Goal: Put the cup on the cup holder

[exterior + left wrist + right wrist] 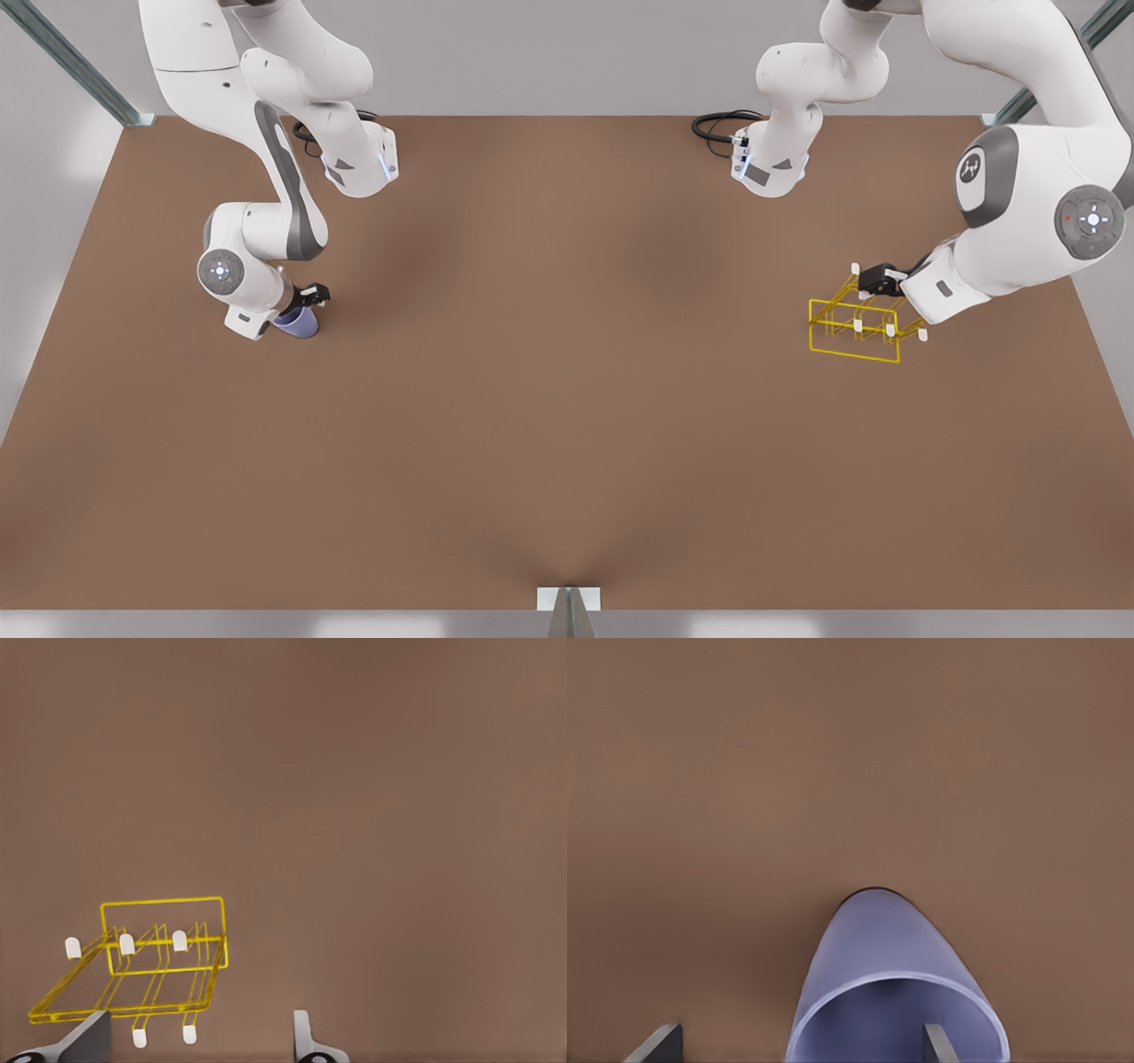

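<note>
On the desk [567, 443], I noted the open right end effector [306, 299] straddling the cup [297, 321] rim; left end effector [873, 282], open, hung just beside the cup holder [864, 330].

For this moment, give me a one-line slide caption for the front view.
Right gripper at the cup on the front view's left; left gripper at the yellow rack on its right.
</note>
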Controlling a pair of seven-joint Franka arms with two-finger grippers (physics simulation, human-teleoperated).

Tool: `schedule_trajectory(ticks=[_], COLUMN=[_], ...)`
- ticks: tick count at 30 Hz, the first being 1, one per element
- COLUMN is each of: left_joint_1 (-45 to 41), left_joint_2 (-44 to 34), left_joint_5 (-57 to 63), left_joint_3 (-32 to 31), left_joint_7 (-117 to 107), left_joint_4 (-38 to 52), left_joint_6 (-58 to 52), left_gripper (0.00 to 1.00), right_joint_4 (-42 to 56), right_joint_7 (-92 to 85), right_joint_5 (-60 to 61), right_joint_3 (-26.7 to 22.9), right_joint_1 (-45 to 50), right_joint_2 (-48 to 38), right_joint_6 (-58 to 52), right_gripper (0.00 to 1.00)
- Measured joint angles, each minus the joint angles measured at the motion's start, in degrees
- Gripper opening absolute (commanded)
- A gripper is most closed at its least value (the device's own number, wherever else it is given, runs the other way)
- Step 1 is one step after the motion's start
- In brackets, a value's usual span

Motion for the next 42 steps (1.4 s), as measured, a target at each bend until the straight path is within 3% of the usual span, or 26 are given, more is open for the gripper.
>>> schedule_trajectory(ticks=[12, 13, 14, 16, 18, 30, 35, 38, 42], left_joint_1=[0.0, 0.0, 0.0, 0.0, 0.1, 0.0, -0.5, -0.3, -0.1], left_joint_2=[0.2, 0.2, 0.3, 0.3, 0.3, 0.5, 0.9, 1.3, 1.5], left_joint_5=[0.0, 0.0, 0.0, 0.0, 0.0, 0.0, -0.1, -0.1, -0.1], left_joint_3=[0.0, 0.0, 0.0, 0.0, 0.0, 0.0, -0.1, 0.0, 0.0], left_joint_7=[0.0, 0.0, 0.0, 0.0, 0.0, -0.2, -0.4, -0.4, -0.5], left_joint_4=[0.0, 0.0, 0.0, 0.0, 0.0, 0.1, 1.3, 2.8, 3.5], left_joint_6=[-0.2, -0.3, -0.4, -0.5, -0.6, -1.0, -1.1, -1.1, -1.3], left_gripper=[1.0, 1.0, 1.0, 1.0, 1.0, 1.0, 1.0, 1.0, 1.0], right_joint_4=[1.2, 1.5, 1.8, 2.3, 3.1, 7.1, 14.0, 21.3, 30.9], right_joint_7=[-1.3, -1.4, -1.6, -2.1, -2.9, -4.1, -4.4, -4.4, -3.3], right_joint_5=[-0.1, -0.1, -0.1, 0.0, 0.6, -2.2, 0.0, 7.3, 22.9], right_joint_3=[0.2, 0.2, 0.2, 0.2, 0.2, 0.3, 1.3, 1.4, 1.4], right_joint_1=[0.2, 0.3, 0.3, 0.3, 0.4, 0.8, 1.3, 7.3, 23.1], right_joint_2=[4.2, 4.2, 4.2, 4.3, 4.3, 5.8, 5.9, 6.4, 10.4], right_joint_6=[-0.5, -0.6, -0.9, -1.5, -2.3, -5.9, -8.5, -9.6, -10.1], right_gripper=[1.0, 0.71, 0.53, 0.35, 0.27, 0.21, 0.21, 0.21, 0.21])
